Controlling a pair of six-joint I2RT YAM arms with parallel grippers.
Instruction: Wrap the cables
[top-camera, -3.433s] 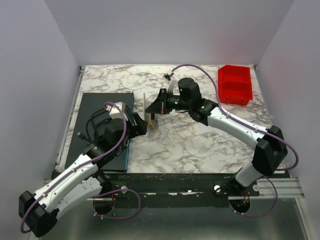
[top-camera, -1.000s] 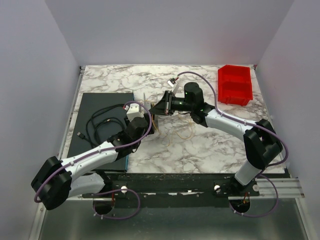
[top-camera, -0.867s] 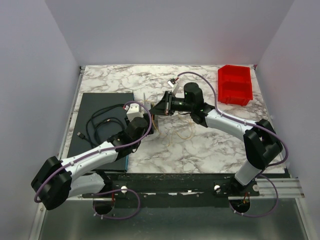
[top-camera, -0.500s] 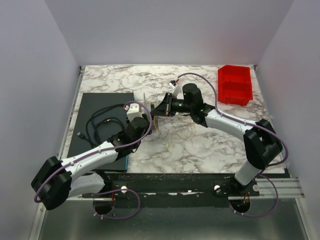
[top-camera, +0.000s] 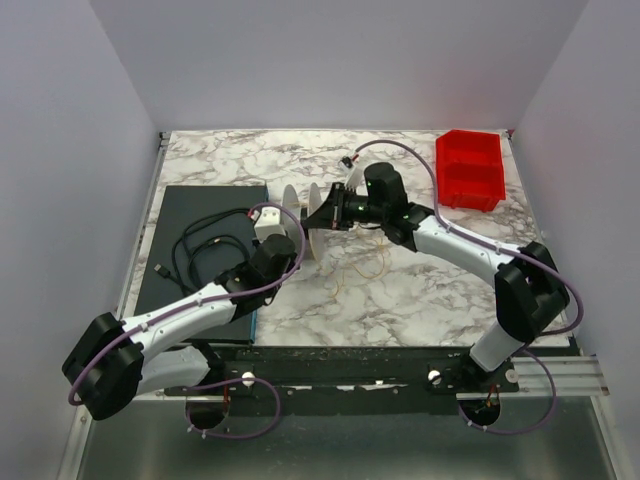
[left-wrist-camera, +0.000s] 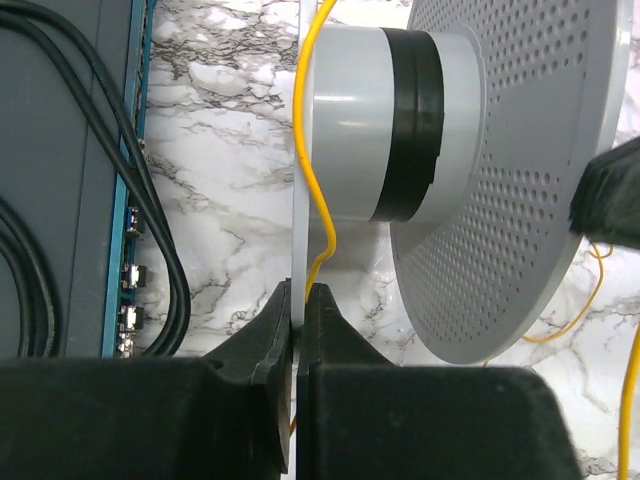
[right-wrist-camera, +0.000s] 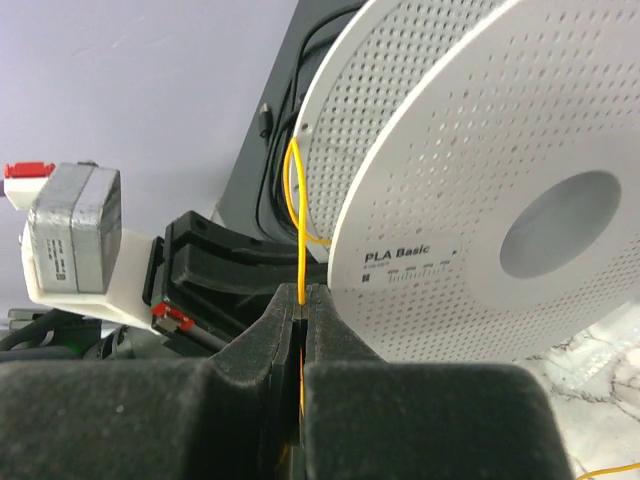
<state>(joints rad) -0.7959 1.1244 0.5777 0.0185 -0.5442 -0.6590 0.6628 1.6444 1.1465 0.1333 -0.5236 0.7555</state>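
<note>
A white spool stands on edge mid-table, with a grey hub and perforated flanges. The cable is a hair-thin yellow wire; it runs up past the hub, and loose loops of it lie on the marble to the right. My left gripper is shut on the spool's thin left flange, with the wire passing right beside its fingers. My right gripper is shut on the yellow wire just beside the other flange. In the top view both grippers meet at the spool.
A dark mat with coiled black cords lies left of the spool, close to my left arm. A red bin sits at the back right. A small connector lies on the dark mat.
My left gripper has closed onto the spool's flange. The spool has turned so that both discs now show from above. The right gripper has moved slightly down, still holding the wire.
</note>
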